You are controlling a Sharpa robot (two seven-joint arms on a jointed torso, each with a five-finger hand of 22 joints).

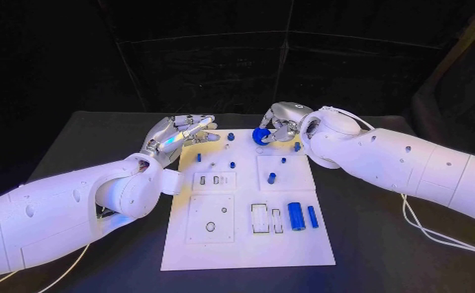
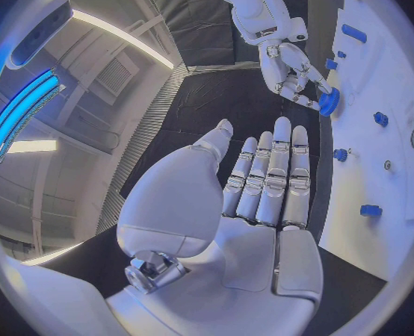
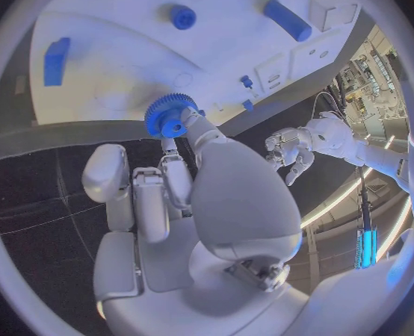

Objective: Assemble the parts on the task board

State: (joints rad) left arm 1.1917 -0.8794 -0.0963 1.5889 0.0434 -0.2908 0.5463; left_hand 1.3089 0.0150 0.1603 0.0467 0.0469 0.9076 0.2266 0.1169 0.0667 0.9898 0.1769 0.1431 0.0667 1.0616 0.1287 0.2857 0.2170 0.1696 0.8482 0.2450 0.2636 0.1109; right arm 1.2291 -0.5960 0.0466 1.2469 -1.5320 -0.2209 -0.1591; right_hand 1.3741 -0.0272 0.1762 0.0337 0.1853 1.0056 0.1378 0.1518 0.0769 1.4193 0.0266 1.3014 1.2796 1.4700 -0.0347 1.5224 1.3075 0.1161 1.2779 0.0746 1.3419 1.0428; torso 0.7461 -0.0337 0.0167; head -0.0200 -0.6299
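The white task board lies in the middle of the black table. My right hand hovers over the board's far edge and pinches a blue toothed gear, seen close in the right wrist view as the gear at the fingertips. My left hand hangs at the board's far left corner, fingers straight and apart, holding nothing; its palm shows in the left wrist view. A large blue cylinder and a thin blue pin lie at the board's near right.
Small blue pegs stand along the board's far part, with another peg in the right middle. Rectangular slots and a round hole open in the near half. A white cable trails on the table at right.
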